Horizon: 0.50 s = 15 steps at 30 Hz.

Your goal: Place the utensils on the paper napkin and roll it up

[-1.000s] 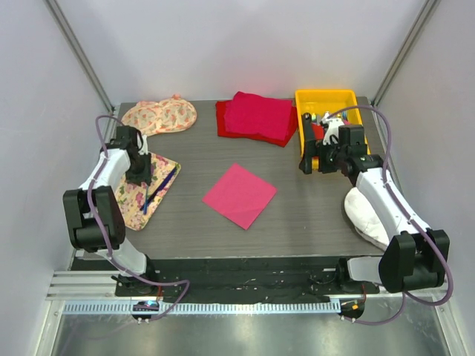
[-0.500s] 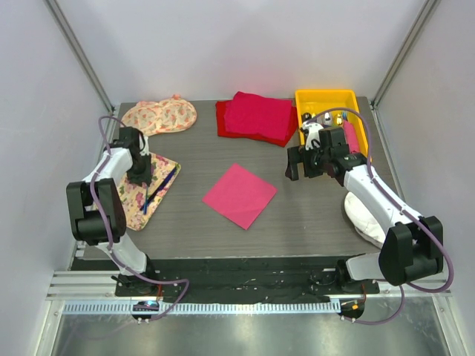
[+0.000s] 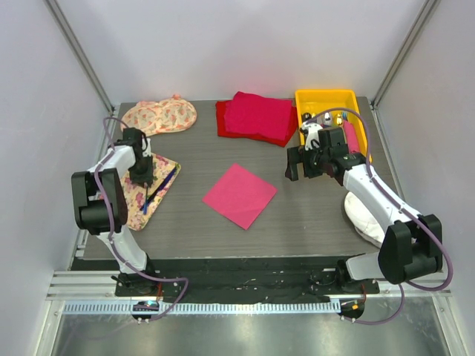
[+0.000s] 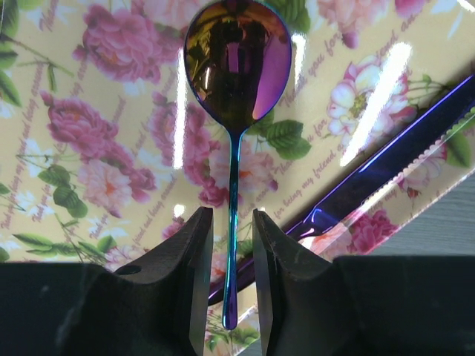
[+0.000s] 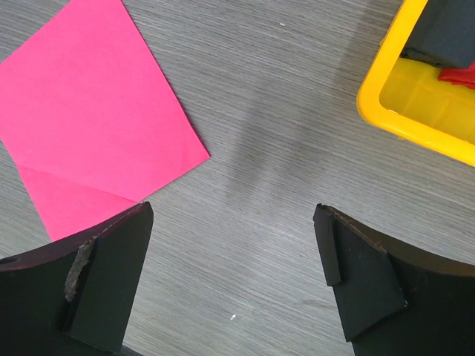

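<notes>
The left gripper (image 4: 231,222) hangs over the glossy floral mat (image 4: 89,148) near the table's (image 3: 312,215) left edge. Its black fingers (image 4: 197,282) stand narrowly parted on either side of the thin stem of a spoon (image 4: 236,59), with slim gaps showing, so they are not pinching it. The spoon's oval bowl gleams iridescent purple-gold. A flat blue-violet knife (image 4: 386,167) lies slantwise beside it. The paper napkin (image 3: 240,195), a thin matte pink square with one crease, lies mid-table. The right gripper (image 5: 231,215) gapes wide over the grey wood-grain surface, between the napkin and a yellow plastic bin (image 5: 386,111) at the far right corner.
</notes>
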Tool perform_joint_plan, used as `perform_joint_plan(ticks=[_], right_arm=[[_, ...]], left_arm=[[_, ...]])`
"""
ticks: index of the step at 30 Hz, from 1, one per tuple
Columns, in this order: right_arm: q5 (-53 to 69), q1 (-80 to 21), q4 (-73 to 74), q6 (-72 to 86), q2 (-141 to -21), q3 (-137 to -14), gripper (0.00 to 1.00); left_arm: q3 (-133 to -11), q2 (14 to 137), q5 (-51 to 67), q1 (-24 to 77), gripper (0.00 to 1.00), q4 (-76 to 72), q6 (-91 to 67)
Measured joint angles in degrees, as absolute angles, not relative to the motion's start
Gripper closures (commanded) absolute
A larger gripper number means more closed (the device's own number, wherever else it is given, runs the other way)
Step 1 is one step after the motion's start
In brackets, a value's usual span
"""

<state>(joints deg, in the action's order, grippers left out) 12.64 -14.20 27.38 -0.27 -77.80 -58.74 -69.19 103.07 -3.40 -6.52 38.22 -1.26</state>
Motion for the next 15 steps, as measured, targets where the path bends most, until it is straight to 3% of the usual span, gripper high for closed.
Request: perform_joint_plan(ticks=[7,15], right_arm=[[12.95,-14.22,27.31,-0.12,-78.35,-58.96,0.00],[14.02,-15.33,27.00,0.56,-80.34,-59.70,0.00]], left_arm=[[-71.22,105.73,-3.44,-6.63,0.72,37.45,-1.26],[-72.38,107.24,-2.79,-7.01,1.00,37.15,-1.56]])
